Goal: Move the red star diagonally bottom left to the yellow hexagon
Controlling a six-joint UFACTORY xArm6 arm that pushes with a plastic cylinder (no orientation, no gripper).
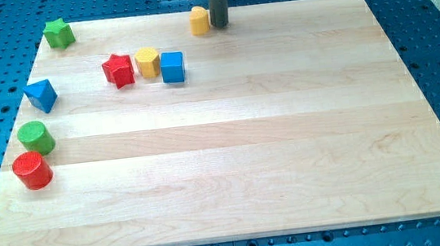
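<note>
A: Where's the red star-shaped block (118, 70)?
B: Upper left of the wooden counter (248, 153), touching the yellow hexagonal block's (146, 62) left side; a blue cube (171, 67) flanks its right.
A: And the hand?
B: It's in view. My tip (219, 25) sits just right of a small yellow block (199, 19), far from pushing.

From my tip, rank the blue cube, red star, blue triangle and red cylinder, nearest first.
My tip is at the view's top, beside a yellow block.
1. blue cube, below-left of it
2. red star, further left
3. blue triangle, near the left edge
4. red cylinder, lower left
</note>
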